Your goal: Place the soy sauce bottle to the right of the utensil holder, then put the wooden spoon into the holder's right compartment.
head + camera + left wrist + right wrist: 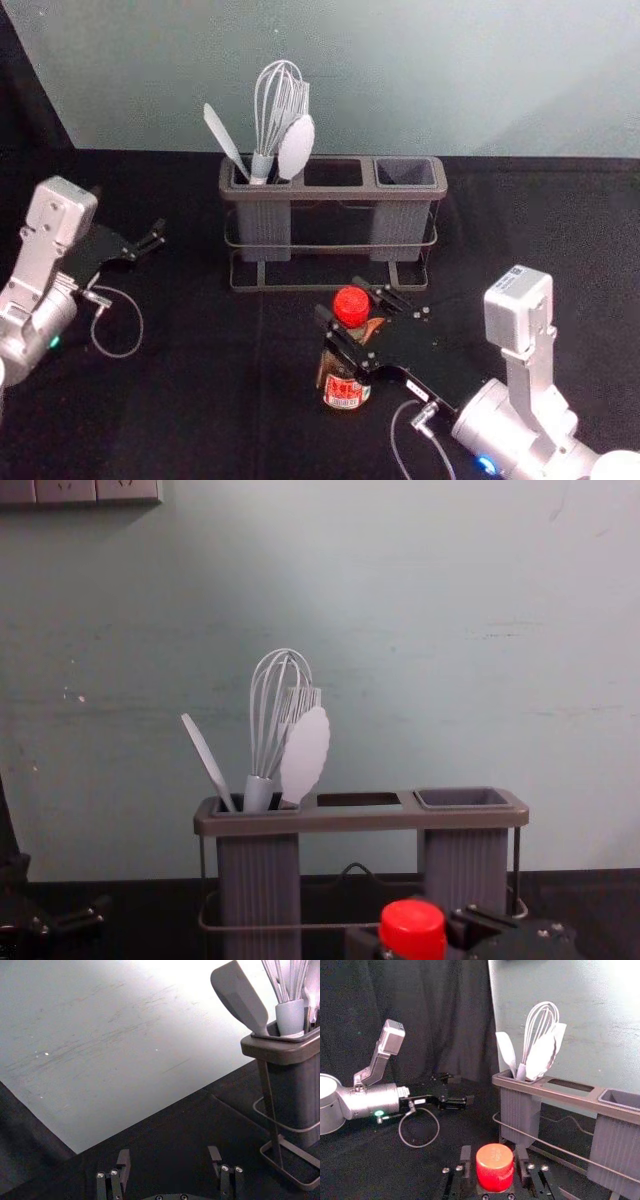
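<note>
Gripping the soy sauce bottle (pixel 346 393) in front of the utensil holder (pixel 334 193)

Surface: black cloth (pixel 190 430) over the table, faintly creased. Room: pale grey-green wall (pixel 480 80) behind; left wrist view records fine scratches and small white flecks on it.

Right gripper (pixel 339 298): in front of the holder, reaching in from the right, fingers partly open and closed in around the bottle, below its red cap (pixel 351 306). Bottle, head view: nearer than the holder, between the lines of its left and right compartments. Whether its base touches the cloth, cannot tell.

Left gripper (pixel 156 235): over the cloth to the left of the holder. Left wrist view gives the fingers wide apart, nothing between them.

Holder: left compartment (pixel 264 228) carries a spatula (pixel 224 138), a whisk (pixel 270 115), a bristled brush (pixel 299 704) and a pale scallop-edged utensil (pixel 296 147). Right compartment (pixel 400 222) stands at the other end, mouth upward.

View comparison: head view gives the bottle's red-and-white label (pixel 345 390); right wrist view looks down on the cap, with a dark curtain (pixel 435 1020) beyond the left arm. Chest view adds a socket panel (pixel 80 490) high on the wall at left, and separates the brush's bristles from the whisk's wires
</note>
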`<control>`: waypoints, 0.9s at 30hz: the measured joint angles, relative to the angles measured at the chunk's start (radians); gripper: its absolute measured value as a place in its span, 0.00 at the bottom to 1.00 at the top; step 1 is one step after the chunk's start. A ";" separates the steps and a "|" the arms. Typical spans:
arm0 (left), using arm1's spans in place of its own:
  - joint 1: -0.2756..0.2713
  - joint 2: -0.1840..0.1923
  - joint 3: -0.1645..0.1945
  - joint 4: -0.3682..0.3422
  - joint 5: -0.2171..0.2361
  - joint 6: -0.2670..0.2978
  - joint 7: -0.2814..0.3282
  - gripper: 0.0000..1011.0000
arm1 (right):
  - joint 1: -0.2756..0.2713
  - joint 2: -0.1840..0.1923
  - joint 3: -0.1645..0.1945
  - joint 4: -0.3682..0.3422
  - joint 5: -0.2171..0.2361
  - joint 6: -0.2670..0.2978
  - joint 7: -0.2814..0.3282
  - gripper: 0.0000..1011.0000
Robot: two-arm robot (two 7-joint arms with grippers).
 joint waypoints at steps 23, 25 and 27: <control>0.000 0.000 0.000 0.000 0.000 0.000 0.000 1.00 | -0.054 0.005 0.052 -0.110 -0.006 0.009 0.021 0.38; 0.000 0.000 0.000 0.000 0.000 0.000 0.000 1.00 | -0.063 0.008 0.071 -0.121 0.000 0.008 0.015 0.38; 0.000 0.000 0.000 0.000 0.000 0.000 0.000 1.00 | -0.069 0.011 0.084 -0.126 0.006 0.007 0.011 0.38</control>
